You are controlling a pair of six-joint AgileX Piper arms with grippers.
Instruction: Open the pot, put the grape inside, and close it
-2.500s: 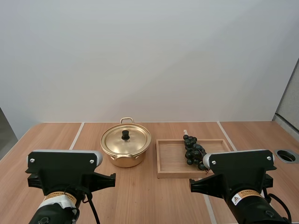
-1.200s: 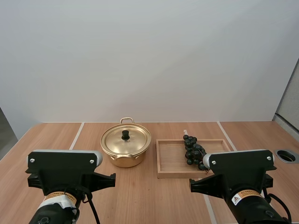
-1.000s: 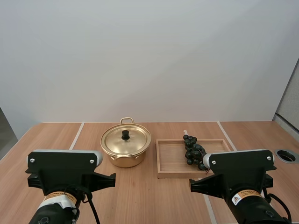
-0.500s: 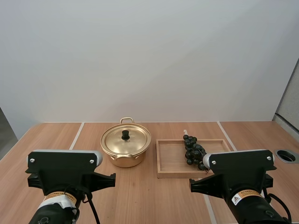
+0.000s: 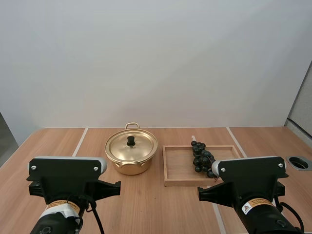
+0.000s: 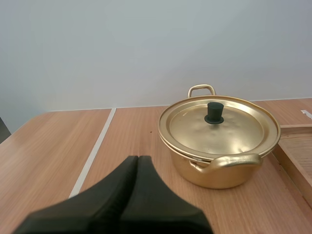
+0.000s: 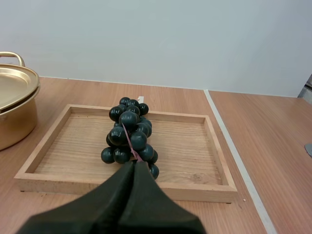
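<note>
Starting at your left gripper [image 6: 137,159]: its two black fingers are lying together as one dark wedge, closed on nothing, and pointing twd the round gold-coloured metal pot [image 6: 214,171], which is sitting well ahead of it on the light wooden table [image 6: 53,146]. The pot's flat gold lid [image 6: 236,129] w/ its small black knob [image 6: 213,112] is resting squarely on the rim, so the pot isn't opened yet.

Your right gripper [image 7: 134,165] is likewise pressing shut & empty, aiming at the bunch of dark, near-black round grapes [image 7: 128,136]; can't tell if the tip is touching them. The grapes are lying in the shallow rectangular light-wood tray [image 7: 214,146], which is sitting just beside the pot on its right, not touching it.

Nothing is changing vs the last couple of secs: both arms are staying parked, & pot, lid and grapes are staying put. So, by my reading, you're sitting at the very start w/ no step begun. The first job is prob. getting the left fingers apart & onto the knob.
</note>
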